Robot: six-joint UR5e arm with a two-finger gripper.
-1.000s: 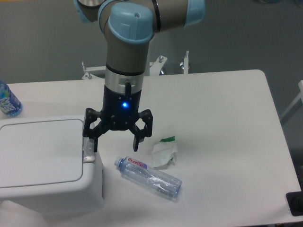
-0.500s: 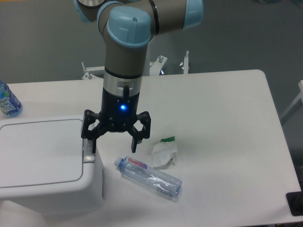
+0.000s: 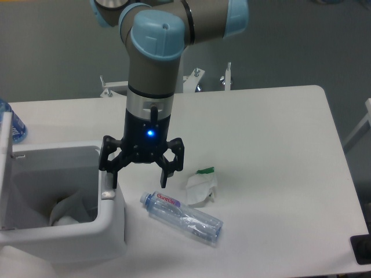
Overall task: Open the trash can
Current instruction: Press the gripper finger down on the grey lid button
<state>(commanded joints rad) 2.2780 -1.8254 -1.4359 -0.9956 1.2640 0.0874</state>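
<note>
Pressing one spread finger of the empty, wide-open black two-finger gripper (image 3: 141, 178) onto the rim latch, the arm holds the boxy white plastic trash can (image 3: 64, 223), at the table's left edge, with its lid swung upright.

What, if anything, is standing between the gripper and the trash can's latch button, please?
Nothing visible does. The gripper is spread open with one finger right at the grey button on the trash can rim. The lid stands raised, and the clear bottle lies aside.
</note>
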